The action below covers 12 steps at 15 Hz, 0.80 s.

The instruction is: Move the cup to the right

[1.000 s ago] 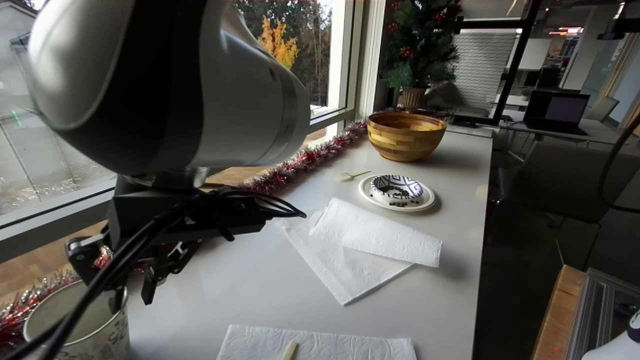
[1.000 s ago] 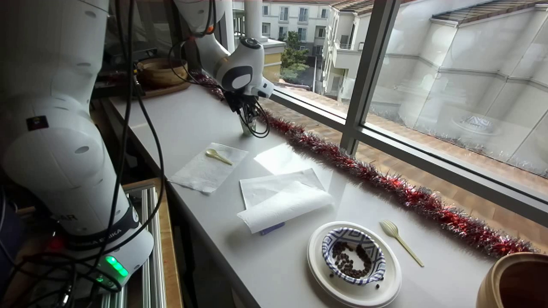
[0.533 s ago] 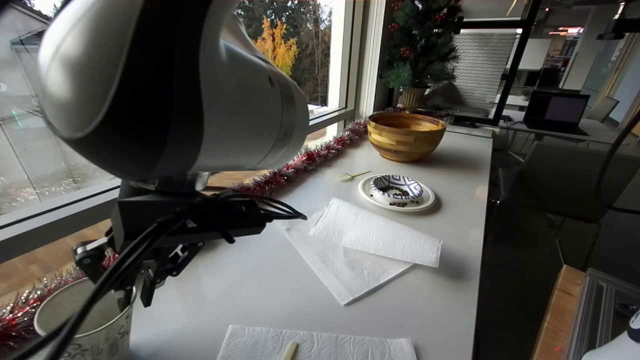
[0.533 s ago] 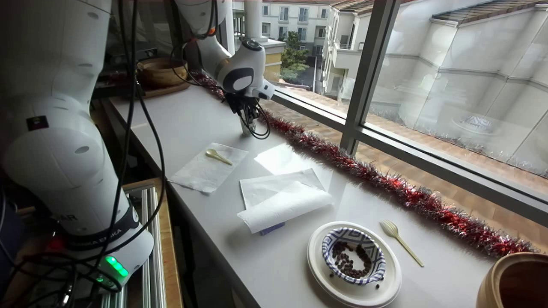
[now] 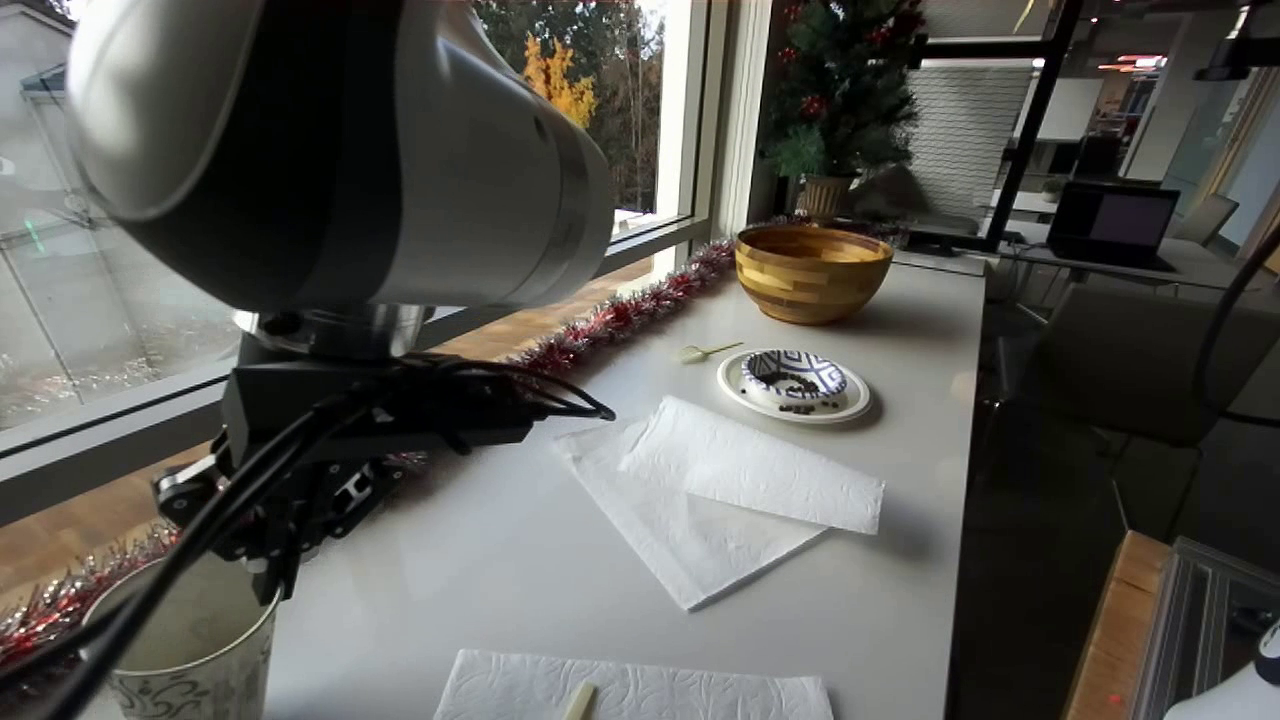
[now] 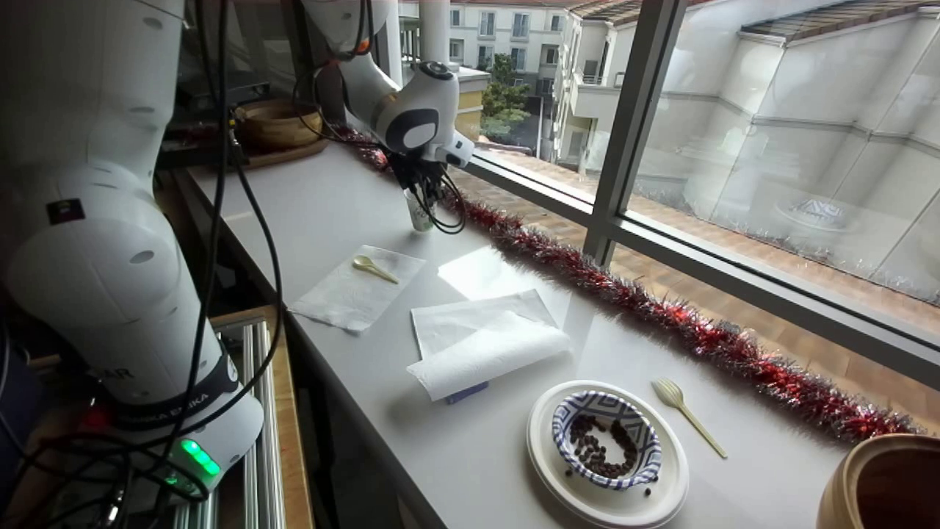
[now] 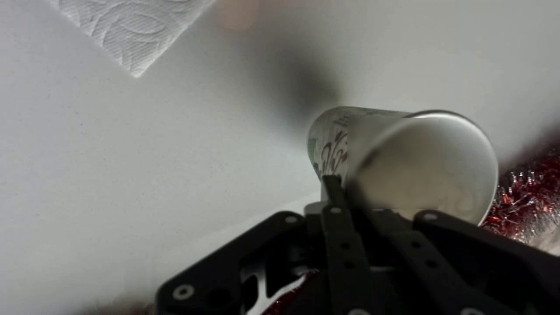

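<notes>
Holds a bent arm out from a base showing green lights, points the wrist downward, has the jaws pinched close together and aimed down, and carries black cables looped beside them.

Just the one cup, one hand, one robot arm and one worktop. A wooden bowl, another wooden bowl and a patterned bowl, so three of those. One plate. One fork plus one spoon. I get a flat napkin and a rumpled napkin, so two, though that second one might be doubled up, can't tell. One tinsel garland, looks like, one Christmas tree, one laptop, at least two chairs. Beans are too tiny to count.
</notes>
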Each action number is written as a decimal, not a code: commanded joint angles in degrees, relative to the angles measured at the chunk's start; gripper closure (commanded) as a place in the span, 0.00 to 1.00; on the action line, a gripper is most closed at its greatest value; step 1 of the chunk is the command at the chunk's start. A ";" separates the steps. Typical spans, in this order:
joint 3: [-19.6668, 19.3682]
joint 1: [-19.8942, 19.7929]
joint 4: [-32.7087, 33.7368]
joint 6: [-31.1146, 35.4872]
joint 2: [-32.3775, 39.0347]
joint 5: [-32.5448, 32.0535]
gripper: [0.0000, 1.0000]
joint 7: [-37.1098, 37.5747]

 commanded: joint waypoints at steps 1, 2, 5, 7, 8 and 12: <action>-5.50 1.39 -4.25 -11.33 -12.71 -5.50 0.95 6.87; -6.22 0.95 -4.17 -14.00 -14.76 -6.76 0.95 8.18; -9.82 -1.09 -5.26 -20.81 -22.87 -13.15 0.96 16.47; -11.32 -3.96 -5.70 -26.66 -28.01 -15.95 0.96 19.88; -11.89 -5.63 -5.79 -29.67 -30.44 -15.92 0.96 19.76; -15.86 -13.22 -5.99 -37.86 -37.83 -14.59 0.96 16.99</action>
